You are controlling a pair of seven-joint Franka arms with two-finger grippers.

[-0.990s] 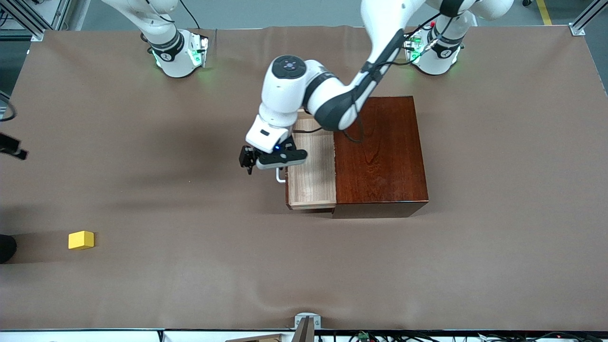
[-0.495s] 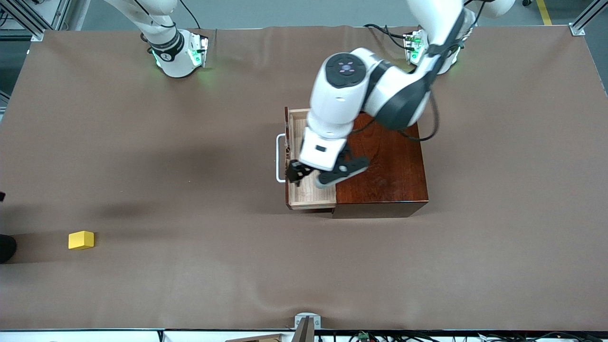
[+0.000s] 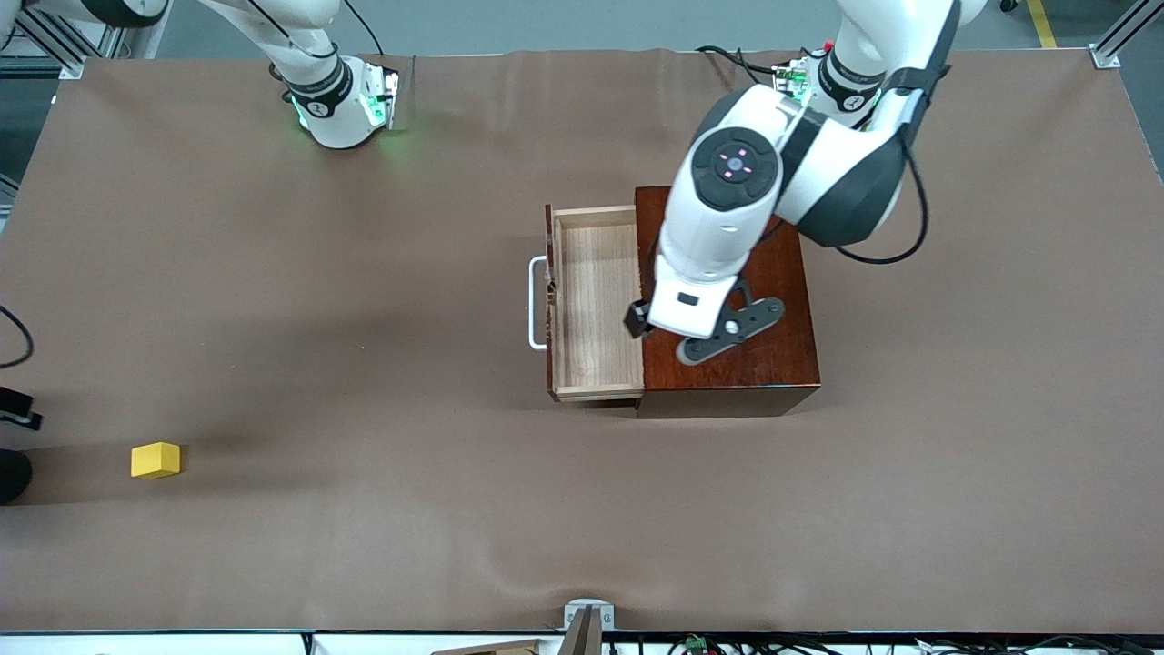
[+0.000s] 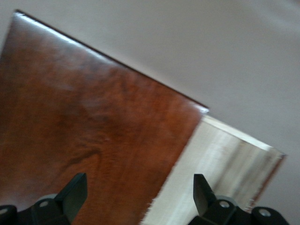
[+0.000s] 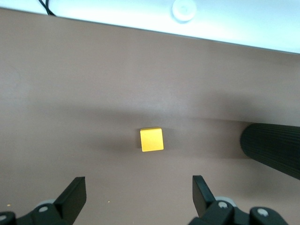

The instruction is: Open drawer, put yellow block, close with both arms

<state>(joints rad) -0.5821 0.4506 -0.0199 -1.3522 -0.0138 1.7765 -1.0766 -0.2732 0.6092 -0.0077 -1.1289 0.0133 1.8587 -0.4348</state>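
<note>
The yellow block (image 3: 155,459) is found on the brown table cover (image 3: 364,509) near the right arm's end, well apart from the drawer. The right gripper (image 5: 139,199) is held above it, fingers spread wide and empty. The drawer (image 3: 596,305) is pulled out of the mahogany box (image 3: 755,364), its plywood tray bare. The left gripper (image 4: 140,197) is held over the box top, jaws wide, nothing gripped.

White left arm with dark grey joints bent down from its base, black two-finger left gripper (image 4: 139,197) up in the air, fingers (image 4: 75,190) wide apart, holding nothing. White right arm reaching off toward its own end, right gripper (image 5: 139,199) spread wide too, empty.
</note>
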